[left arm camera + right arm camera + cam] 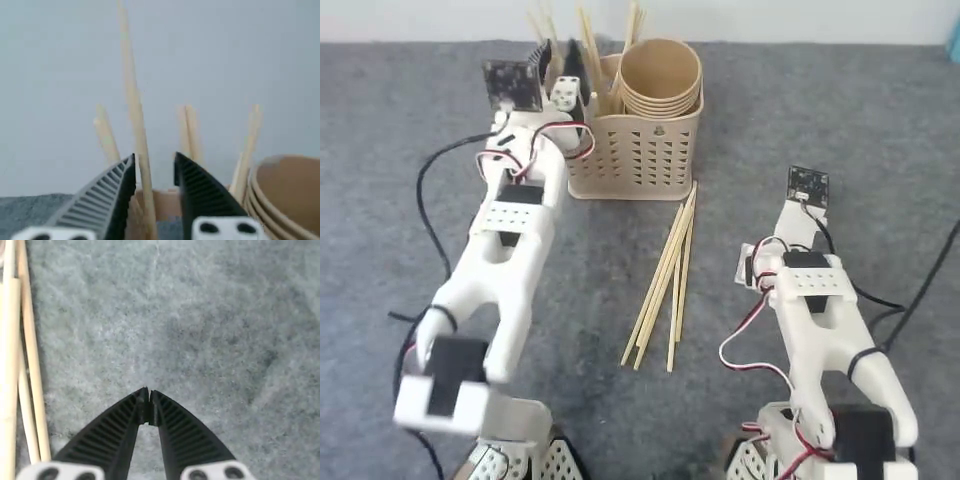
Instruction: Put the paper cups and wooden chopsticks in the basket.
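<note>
Closest to me in the high view are the shoulders of the left arm (510, 250) and right arm (820, 300). Beyond them, loose chopsticks (665, 280) lie fanned on the grey table (880, 120) just below the basket (635, 150), which already holds the stacked paper cups (660, 100) and several upright sticks. The left gripper (560, 65) is at the basket's far corner, and from here I cannot see its tips properly. In the left wrist view its fingers (120, 185) stand apart with one chopstick (132, 100) between them, leaning on one pad. I judge this a drop-off, so I would keep the jaws wide and lift straight up to avoid dragging the stick out. The stick's lower end and the basket floor are hidden. In the right wrist view the right gripper (149, 394) is pinched together on nothing, over bare table beside the loose chopsticks. Before going for them I would open it and come down square across one stick. Some of their ends are cut off here.
</note>
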`<state>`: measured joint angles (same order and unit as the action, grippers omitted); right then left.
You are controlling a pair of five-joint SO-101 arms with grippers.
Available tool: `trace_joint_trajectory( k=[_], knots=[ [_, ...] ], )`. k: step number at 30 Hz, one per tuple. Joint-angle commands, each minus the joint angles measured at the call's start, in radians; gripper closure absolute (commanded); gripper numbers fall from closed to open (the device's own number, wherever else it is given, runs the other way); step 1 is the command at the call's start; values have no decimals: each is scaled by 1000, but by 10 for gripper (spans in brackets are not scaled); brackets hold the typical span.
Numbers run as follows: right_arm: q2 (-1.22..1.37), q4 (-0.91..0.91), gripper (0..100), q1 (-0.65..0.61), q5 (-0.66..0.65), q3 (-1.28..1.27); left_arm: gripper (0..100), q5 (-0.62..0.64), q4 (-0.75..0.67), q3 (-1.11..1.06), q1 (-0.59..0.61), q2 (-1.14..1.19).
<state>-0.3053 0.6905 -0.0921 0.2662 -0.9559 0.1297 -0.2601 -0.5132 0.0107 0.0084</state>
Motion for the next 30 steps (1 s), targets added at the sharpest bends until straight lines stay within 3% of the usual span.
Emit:
trace_joint_trajectory(
  k=[1,8,19,24,30],
  knots=[
    [-42,-15,990,-5,-17,8,739,-40,318,10,6,-232],
    [-42,-15,990,-7,-17,8,749,-41,713,10,8,-468],
    [-45,-4,990,-8,-17,5,845,-35,1146,-35,8,-718],
    [-44,-2,990,-10,-17,3,927,-40,1197,-229,-2,-841],
    [-51,-2,990,-19,-17,-9,938,-41,1200,-522,-91,-1033]
  ],
)
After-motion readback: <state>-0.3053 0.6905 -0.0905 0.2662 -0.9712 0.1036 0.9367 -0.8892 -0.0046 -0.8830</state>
